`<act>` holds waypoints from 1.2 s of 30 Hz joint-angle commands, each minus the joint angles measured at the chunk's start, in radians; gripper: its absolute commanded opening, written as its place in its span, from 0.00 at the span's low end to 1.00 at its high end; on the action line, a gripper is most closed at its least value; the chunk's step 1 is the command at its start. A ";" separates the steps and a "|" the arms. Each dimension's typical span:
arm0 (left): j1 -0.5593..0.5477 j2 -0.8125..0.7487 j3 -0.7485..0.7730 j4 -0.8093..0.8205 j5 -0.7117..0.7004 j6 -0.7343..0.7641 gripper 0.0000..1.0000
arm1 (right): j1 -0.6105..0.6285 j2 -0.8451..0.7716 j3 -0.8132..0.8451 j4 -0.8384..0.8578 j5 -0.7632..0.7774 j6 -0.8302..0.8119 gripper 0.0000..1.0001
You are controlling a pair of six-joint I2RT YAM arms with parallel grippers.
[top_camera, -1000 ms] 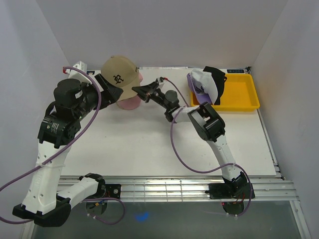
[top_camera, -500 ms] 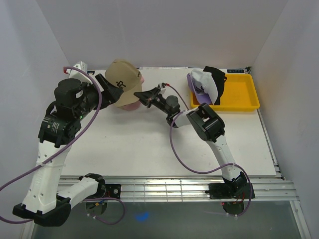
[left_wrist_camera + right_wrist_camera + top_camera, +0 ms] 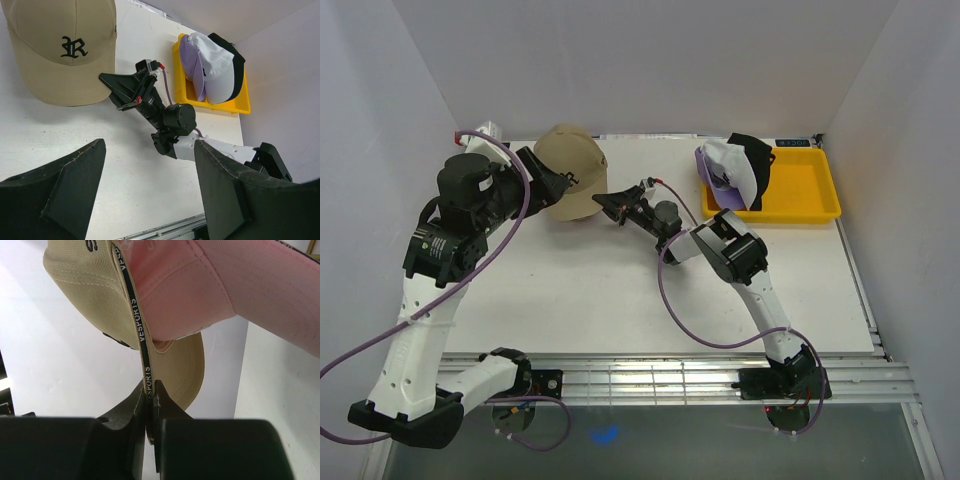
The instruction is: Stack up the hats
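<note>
The tan cap with a dark "R" point(image 3: 570, 168) lies over the pink cap at the back left of the table. The pink cap point(image 3: 210, 285) shows only in the right wrist view, inside the tan cap point(image 3: 90, 295). My right gripper point(image 3: 605, 206) is shut on the tan cap's lower rim and sweatband point(image 3: 148, 385). My left gripper point(image 3: 550, 180) is open and empty, just left of the tan cap point(image 3: 62, 47); its jaws stand wide apart point(image 3: 149, 145). The white cap point(image 3: 732, 165), purple cap point(image 3: 704, 166) and black cap point(image 3: 758, 158) sit nested on edge.
The nested caps rest in a yellow tray point(image 3: 805, 195) at the back right, also in the left wrist view point(image 3: 235, 106). White walls close the table at the back and both sides. A metal rail runs along the near edge point(image 3: 650, 378).
The tan cap has moved down over the pink cap, which no longer shows from above. My right arm moved with it.
</note>
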 commanded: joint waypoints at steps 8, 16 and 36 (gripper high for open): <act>-0.003 -0.010 -0.007 -0.001 -0.007 0.011 0.82 | -0.005 0.014 -0.041 0.099 -0.013 -0.042 0.08; -0.003 -0.008 -0.005 -0.002 -0.007 0.011 0.82 | -0.005 0.014 -0.055 0.029 -0.043 -0.064 0.09; -0.005 -0.013 -0.011 -0.002 -0.005 0.010 0.81 | -0.005 -0.011 -0.032 -0.103 -0.108 -0.157 0.31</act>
